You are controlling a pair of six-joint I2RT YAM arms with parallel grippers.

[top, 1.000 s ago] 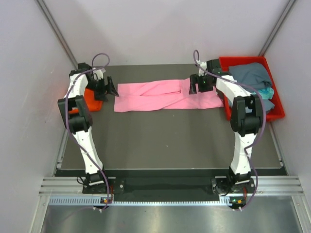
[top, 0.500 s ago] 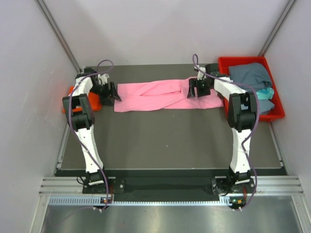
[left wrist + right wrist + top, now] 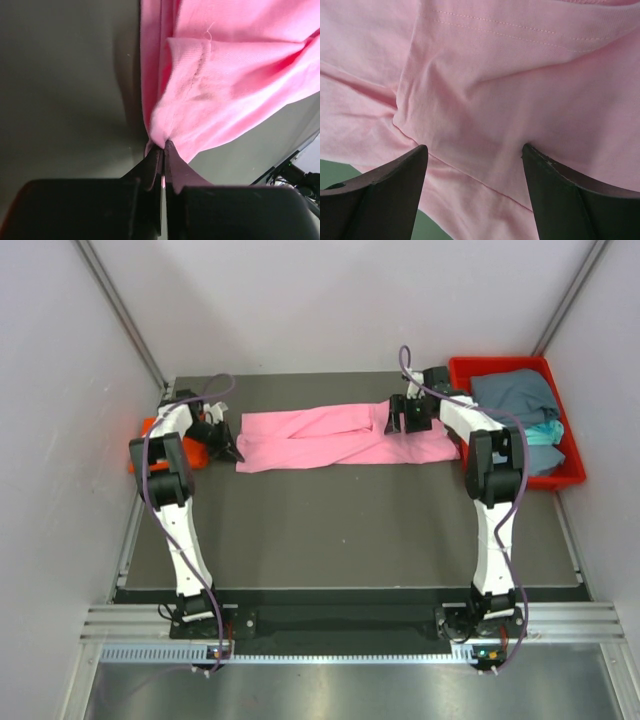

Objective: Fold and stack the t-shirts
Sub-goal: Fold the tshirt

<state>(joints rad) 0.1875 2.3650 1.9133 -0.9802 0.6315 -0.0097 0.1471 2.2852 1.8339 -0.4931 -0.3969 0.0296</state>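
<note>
Dark grey flat desk (image 3: 340, 525), a long light pink cloth t-shirt (image 3: 320, 438) lying across its far half; rigid red plastic tray (image 3: 571, 472) at far right, holding a grey-blue cloth shirt (image 3: 515, 395). Left jaws pinched shut on the t-shirt's left edge; right jaws wide apart over its right part, empty.

There are four t-shirts, one pink t-shirt (image 3: 330, 438) near the far edge, one orange t-shirt (image 3: 152, 427) at the left edge, one grey-blue t-shirt (image 3: 515, 395) and one teal t-shirt (image 3: 546, 430) in the one red tray (image 3: 500, 363) at the far right corner, and two arms, the left arm (image 3: 165, 480) and the right arm (image 3: 495, 470).
</note>
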